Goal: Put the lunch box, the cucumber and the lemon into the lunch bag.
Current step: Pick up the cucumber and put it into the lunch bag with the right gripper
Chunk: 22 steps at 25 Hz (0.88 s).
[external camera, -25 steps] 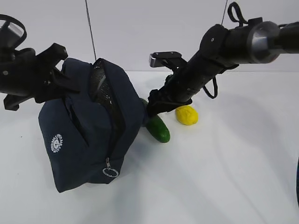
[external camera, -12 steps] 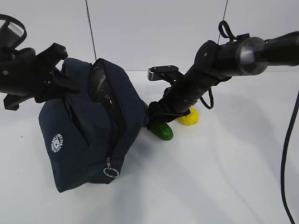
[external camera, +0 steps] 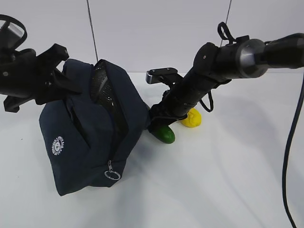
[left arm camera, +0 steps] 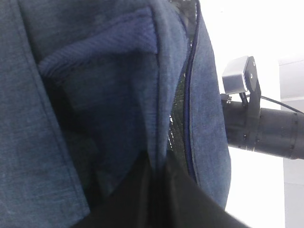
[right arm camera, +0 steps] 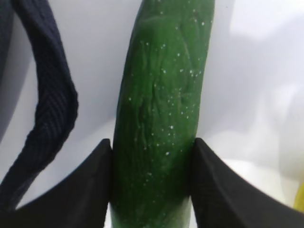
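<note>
A: Where's the cucumber (right arm camera: 161, 123), and how does it lie?

B: On the white table (external camera: 223, 180), just right of the lunch bag (external camera: 90, 137). In the exterior view its long axis runs from the bag's far side toward the camera and a little to the right; only the rounded near end shows below the right arm. In the right wrist view it runs straight away from the camera, top to bottom of the picture.

A: Is it gripped?

B: The right gripper (right arm camera: 153, 178) has a black finger pressed against each flank, so it is clamped across the cucumber's width.

A: What's around it?

B: One of the bag's loop handles (right arm camera: 45, 118) hangs just beside it on the left. The lemon (external camera: 192, 118) sits close behind, partly hidden by the arm.

A: And the other arm?

B: The left gripper (left arm camera: 156, 190) is closed, pinching the bag's fabric at the zipper (left arm camera: 189, 95) edge; the bag stands tilted with its opening upward.
</note>
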Available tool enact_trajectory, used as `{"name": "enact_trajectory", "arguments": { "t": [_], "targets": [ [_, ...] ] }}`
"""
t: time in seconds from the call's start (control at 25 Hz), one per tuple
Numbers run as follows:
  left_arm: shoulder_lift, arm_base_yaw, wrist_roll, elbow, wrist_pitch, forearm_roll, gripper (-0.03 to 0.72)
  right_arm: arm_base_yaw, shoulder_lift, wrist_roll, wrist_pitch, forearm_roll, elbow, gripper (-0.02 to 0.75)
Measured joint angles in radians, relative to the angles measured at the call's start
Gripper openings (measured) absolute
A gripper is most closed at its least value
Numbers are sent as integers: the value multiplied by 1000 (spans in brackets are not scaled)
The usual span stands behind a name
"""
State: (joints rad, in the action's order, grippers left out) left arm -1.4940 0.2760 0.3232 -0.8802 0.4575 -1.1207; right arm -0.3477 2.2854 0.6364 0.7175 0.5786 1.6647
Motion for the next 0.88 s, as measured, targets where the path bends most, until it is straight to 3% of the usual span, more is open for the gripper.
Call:
{"name": "enact_trajectory", "arguments": {
  "t": [0.32,0.52,0.88],
  "targets": [
    [0,0,0,0,0,0,7,0,0,0,65,-7,32,361],
    [0,0,0,0,-2,-2,7,4,-37,-46,108,-104,74,361],
    [0,0,0,0,-12,-2,7,92,-189,-105,171,-177,90,361]
  ]
}}
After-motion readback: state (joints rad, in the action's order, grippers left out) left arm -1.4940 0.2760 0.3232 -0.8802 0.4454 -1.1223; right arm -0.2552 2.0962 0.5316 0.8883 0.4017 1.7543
